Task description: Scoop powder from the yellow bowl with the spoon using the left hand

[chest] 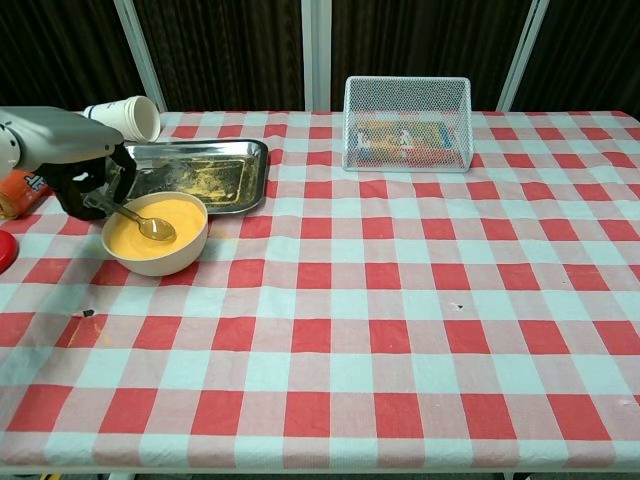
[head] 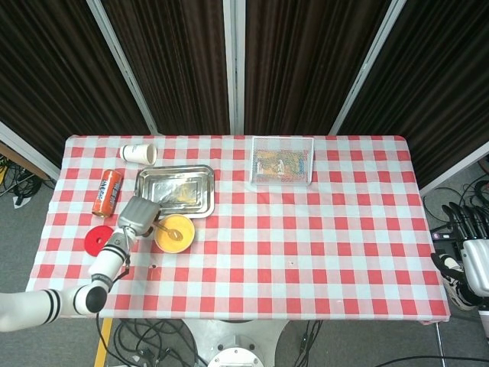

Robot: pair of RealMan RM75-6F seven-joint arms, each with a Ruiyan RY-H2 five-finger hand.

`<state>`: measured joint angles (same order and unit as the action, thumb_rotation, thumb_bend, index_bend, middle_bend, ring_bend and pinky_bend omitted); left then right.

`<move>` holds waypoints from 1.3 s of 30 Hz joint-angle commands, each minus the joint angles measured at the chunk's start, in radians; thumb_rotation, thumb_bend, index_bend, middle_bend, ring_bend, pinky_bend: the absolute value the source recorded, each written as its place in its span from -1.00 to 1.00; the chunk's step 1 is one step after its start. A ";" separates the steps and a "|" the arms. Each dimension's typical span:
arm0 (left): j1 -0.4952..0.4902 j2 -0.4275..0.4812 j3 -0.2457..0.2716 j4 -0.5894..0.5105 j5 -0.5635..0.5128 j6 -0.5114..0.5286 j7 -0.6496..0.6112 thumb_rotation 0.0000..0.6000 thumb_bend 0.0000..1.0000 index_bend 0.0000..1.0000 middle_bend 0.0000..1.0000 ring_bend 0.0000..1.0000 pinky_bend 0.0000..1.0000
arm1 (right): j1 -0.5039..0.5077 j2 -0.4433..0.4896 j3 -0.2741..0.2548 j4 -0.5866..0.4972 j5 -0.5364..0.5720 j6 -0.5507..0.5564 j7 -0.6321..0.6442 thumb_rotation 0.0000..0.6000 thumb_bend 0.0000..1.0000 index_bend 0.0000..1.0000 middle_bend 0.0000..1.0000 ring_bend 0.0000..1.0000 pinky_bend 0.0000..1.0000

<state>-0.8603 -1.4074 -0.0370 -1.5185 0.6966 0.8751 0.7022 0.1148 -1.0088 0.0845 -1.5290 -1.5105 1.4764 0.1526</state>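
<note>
A yellow bowl [chest: 155, 237] [head: 173, 234] of orange-yellow powder sits at the table's left. A metal spoon [chest: 146, 224] [head: 170, 232] slants into it, its scoop resting on the powder. My left hand [chest: 75, 160] [head: 137, 215] grips the spoon's handle just left of the bowl's rim. My right hand [head: 474, 256] hangs off the table's right edge in the head view, holding nothing, its fingers spread upward.
A steel tray [chest: 195, 175] dusted with powder lies right behind the bowl. A tipped paper cup [chest: 128, 116], an orange can [head: 107, 193] and a red disc [head: 97, 240] are at the far left. A wire basket [chest: 406, 124] stands at the back middle.
</note>
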 commanded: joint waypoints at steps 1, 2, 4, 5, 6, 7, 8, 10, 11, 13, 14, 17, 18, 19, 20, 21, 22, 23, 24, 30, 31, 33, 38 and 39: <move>-0.003 0.000 0.002 0.003 0.000 -0.002 -0.005 1.00 -0.30 0.14 0.93 0.87 0.85 | 0.000 -0.001 0.000 0.001 0.001 -0.001 0.000 1.00 -0.63 -1.00 -0.88 -1.00 -1.00; -0.004 -0.001 0.003 0.003 0.000 -0.002 -0.007 1.00 -0.29 0.14 0.93 0.87 0.85 | 0.000 -0.001 0.000 0.001 0.002 -0.002 0.000 1.00 -0.63 -1.00 -0.88 -1.00 -1.00; -0.004 0.000 0.005 0.003 0.001 -0.003 -0.011 1.00 -0.27 0.16 0.94 0.87 0.85 | 0.001 -0.002 0.000 0.001 0.003 -0.004 -0.001 1.00 -0.63 -1.00 -0.88 -1.00 -1.00; -0.005 0.000 0.006 0.004 0.000 -0.004 -0.012 1.00 -0.27 0.16 0.94 0.87 0.85 | 0.001 -0.002 0.000 0.001 0.003 -0.005 -0.001 1.00 -0.63 -1.00 -0.88 -1.00 -1.00; -0.006 -0.001 0.008 0.005 0.000 -0.004 -0.013 1.00 -0.26 0.16 0.94 0.87 0.85 | 0.001 -0.002 0.000 0.001 0.002 -0.006 -0.001 1.00 -0.63 -1.00 -0.88 -1.00 -1.00; -0.007 -0.001 0.009 0.007 0.000 -0.004 -0.014 1.00 -0.26 0.17 0.94 0.87 0.85 | 0.001 -0.001 0.000 0.001 0.002 -0.006 -0.001 1.00 -0.63 -1.00 -0.88 -1.00 -1.00; -0.007 -0.002 0.010 0.008 0.000 -0.004 -0.016 1.00 -0.26 0.17 0.94 0.87 0.85 | 0.001 -0.002 0.000 0.001 0.002 -0.006 -0.001 1.00 -0.63 -1.00 -0.88 -1.00 -1.00; -0.008 -0.004 0.013 0.012 0.001 -0.003 -0.017 1.00 -0.26 0.19 0.94 0.87 0.85 | 0.001 -0.002 0.001 0.001 0.003 -0.006 -0.002 1.00 -0.63 -1.00 -0.88 -1.00 -1.00; -0.007 -0.006 0.015 0.015 0.001 -0.001 -0.018 1.00 -0.26 0.19 0.94 0.87 0.85 | 0.001 -0.002 0.001 0.000 0.003 -0.007 -0.002 1.00 -0.63 -1.00 -0.88 -1.00 -1.00; -0.007 -0.006 0.017 0.016 0.002 0.000 -0.021 1.00 -0.25 0.21 0.94 0.87 0.85 | 0.000 -0.001 0.001 -0.001 0.003 -0.006 -0.003 1.00 -0.63 -1.00 -0.88 -1.00 -1.00; -0.006 -0.004 0.018 0.016 0.002 0.000 -0.024 1.00 -0.24 0.22 0.94 0.87 0.85 | 0.000 -0.001 0.001 -0.001 0.003 -0.005 -0.003 1.00 -0.64 -1.00 -0.88 -1.00 -1.00; -0.004 -0.003 0.023 0.013 0.010 0.011 -0.024 1.00 -0.21 0.24 0.94 0.87 0.85 | 0.000 -0.001 0.001 -0.002 0.001 -0.004 -0.003 1.00 -0.65 -1.00 -0.88 -1.00 -1.00; -0.003 -0.002 0.024 0.010 0.014 0.018 -0.022 1.00 -0.21 0.25 0.94 0.87 0.85 | 0.000 -0.001 0.000 -0.002 0.000 -0.004 -0.003 1.00 -0.65 -1.00 -0.88 -1.00 -1.00; -0.001 0.000 0.026 0.005 0.018 0.028 -0.019 1.00 -0.21 0.26 0.95 0.87 0.85 | 0.000 -0.002 0.000 -0.003 0.000 -0.004 -0.004 1.00 -0.65 -1.00 -0.88 -1.00 -1.00; 0.000 0.002 0.026 0.000 0.021 0.036 -0.015 1.00 -0.21 0.26 0.95 0.87 0.85 | 0.000 -0.002 0.000 -0.003 0.000 -0.003 -0.004 1.00 -0.65 -1.00 -0.88 -1.00 -1.00; 0.001 0.004 0.027 -0.006 0.024 0.046 -0.010 1.00 -0.21 0.27 0.95 0.87 0.85 | -0.001 -0.002 0.001 -0.003 -0.001 -0.003 -0.004 1.00 -0.66 -1.00 -0.88 -1.00 -1.00; 0.001 0.006 0.028 -0.012 0.028 0.059 -0.002 1.00 -0.21 0.27 0.95 0.87 0.85 | -0.001 -0.002 0.001 -0.003 -0.002 -0.001 -0.004 1.00 -0.66 -1.00 -0.88 -1.00 -1.00; 0.002 0.008 0.029 -0.019 0.035 0.080 0.011 1.00 -0.20 0.27 0.95 0.87 0.85 | -0.002 -0.002 0.000 -0.004 -0.003 0.001 -0.004 1.00 -0.65 -1.00 -0.88 -1.00 -1.00; 0.002 0.008 0.032 -0.024 0.041 0.098 0.027 1.00 -0.20 0.28 0.95 0.87 0.85 | -0.002 -0.002 0.000 -0.004 -0.005 0.002 -0.004 1.00 -0.65 -1.00 -0.88 -1.00 -1.00; -0.004 -0.029 0.060 -0.031 0.102 0.269 0.220 1.00 -0.19 0.31 0.95 0.88 0.85 | -0.006 -0.001 -0.001 -0.006 -0.008 0.008 -0.006 1.00 -0.65 -1.00 -0.88 -1.00 -1.00; -0.005 -0.039 0.066 -0.029 0.112 0.292 0.255 1.00 -0.19 0.31 0.95 0.88 0.85 | -0.006 -0.001 -0.001 -0.007 -0.008 0.008 -0.006 1.00 -0.65 -1.00 -0.88 -1.00 -1.00; -0.008 -0.064 0.085 -0.022 0.139 0.340 0.344 1.00 -0.18 0.32 0.95 0.88 0.85 | -0.007 0.000 -0.002 -0.008 -0.008 0.009 -0.007 1.00 -0.65 -1.00 -0.88 -1.00 -1.00; -0.009 -0.126 0.121 -0.004 0.173 0.403 0.520 1.00 -0.18 0.32 0.95 0.88 0.85 | -0.007 -0.001 -0.002 -0.008 -0.008 0.007 -0.008 1.00 -0.65 -1.00 -0.88 -1.00 -1.00; -0.008 -0.138 0.123 0.003 0.178 0.414 0.544 1.00 -0.18 0.32 0.95 0.88 0.85 | -0.006 -0.002 -0.002 -0.008 -0.008 0.006 -0.008 1.00 -0.65 -1.00 -0.88 -1.00 -1.00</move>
<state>-0.8670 -1.5012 0.0609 -1.5317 0.8442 1.2394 1.1678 0.1084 -1.0103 0.0826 -1.5372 -1.5182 1.4824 0.1450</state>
